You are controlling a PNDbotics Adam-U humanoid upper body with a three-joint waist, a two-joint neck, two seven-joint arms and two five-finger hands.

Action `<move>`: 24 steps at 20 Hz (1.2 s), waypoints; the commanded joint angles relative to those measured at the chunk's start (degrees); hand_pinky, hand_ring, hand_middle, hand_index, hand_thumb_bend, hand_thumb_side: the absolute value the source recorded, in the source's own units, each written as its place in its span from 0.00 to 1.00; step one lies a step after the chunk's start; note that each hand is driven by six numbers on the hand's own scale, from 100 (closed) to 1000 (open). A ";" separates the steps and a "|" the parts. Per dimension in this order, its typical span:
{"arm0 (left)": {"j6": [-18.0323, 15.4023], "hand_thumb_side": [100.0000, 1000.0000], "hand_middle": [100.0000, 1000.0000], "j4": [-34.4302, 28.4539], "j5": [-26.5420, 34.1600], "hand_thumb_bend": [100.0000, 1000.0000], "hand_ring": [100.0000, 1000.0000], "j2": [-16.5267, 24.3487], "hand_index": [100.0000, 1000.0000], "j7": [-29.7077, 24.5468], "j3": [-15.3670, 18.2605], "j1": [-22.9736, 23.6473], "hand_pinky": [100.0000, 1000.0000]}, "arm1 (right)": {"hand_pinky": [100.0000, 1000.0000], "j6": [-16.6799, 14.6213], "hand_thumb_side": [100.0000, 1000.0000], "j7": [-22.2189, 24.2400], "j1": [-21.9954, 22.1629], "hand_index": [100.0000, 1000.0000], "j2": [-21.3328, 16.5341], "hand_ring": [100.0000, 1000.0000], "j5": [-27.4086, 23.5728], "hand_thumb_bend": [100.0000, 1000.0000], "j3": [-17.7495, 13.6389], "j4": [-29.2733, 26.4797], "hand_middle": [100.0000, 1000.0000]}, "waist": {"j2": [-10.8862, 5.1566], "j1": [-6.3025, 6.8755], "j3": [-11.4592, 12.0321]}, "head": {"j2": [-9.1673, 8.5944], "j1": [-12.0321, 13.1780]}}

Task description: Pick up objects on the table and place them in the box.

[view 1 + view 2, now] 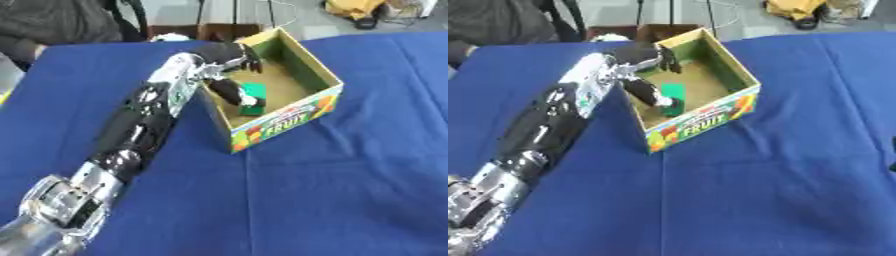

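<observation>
One arm is in the work area: the robot's left arm runs from the lower left corner diagonally up across the blue worktop (350, 190) and reaches over the near-left wall of the cardboard box (317, 76). The left hand (229, 89) hangs inside the box, its fingers (248, 100) reaching nearly level, its thumb at a green object (255, 92) that lies on the box floor, close to the near wall that bears the word FRUIT. The thumb is at the green object's edge, but whether the hand grasps it or has let go cannot be told from either view. Only a bit of the right hand shows, at the right edge of the right eye view.

The box sits askew on the worktop, one corner pointing toward the robot, its top open and its four walls upright. Its far corner lies close to the worktop's far edge. Inside, the floor beyond the green object toward the far-right wall is bare brown. The arm's forearm lies close along the box's left wall, so little room is left there. To the right of the box and in front of it the blue cloth stretches wide and flat, with a crease running toward the near edge.
</observation>
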 commanded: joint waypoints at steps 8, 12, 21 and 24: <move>4.19 0.86 0.73 -20.62 23.69 0.92 0.75 8.52 0.80 12.24 4.46 8.18 0.74 | 0.42 -0.02 0.55 -0.31 0.12 0.73 -0.39 0.36 -0.21 0.43 -0.95 -0.38 0.54 | -1.67 -0.64 2.47 | -0.39 -1.61; 8.35 0.88 0.72 -24.73 38.14 0.79 0.73 9.65 0.80 16.23 7.03 15.06 0.71 | 0.42 -0.01 0.55 -0.63 0.26 0.73 -0.35 0.36 -0.24 0.42 -1.26 -0.41 0.54 | -1.80 -0.61 3.59 | -0.44 -2.14; 12.14 0.95 0.72 -23.63 62.75 0.75 0.73 7.69 0.81 22.35 11.15 25.96 0.68 | 0.42 0.09 0.55 -0.75 0.09 0.73 -0.22 0.36 -0.29 0.42 -1.34 -0.41 0.54 | -1.78 -0.47 4.83 | -0.78 -2.84; 12.28 0.97 0.73 -24.62 64.60 0.74 0.73 7.00 0.82 23.20 11.76 27.91 0.68 | 0.42 0.11 0.55 -0.88 0.17 0.73 -0.23 0.36 -0.27 0.42 -1.46 -0.40 0.54 | -1.69 -0.53 5.21 | -0.79 -2.93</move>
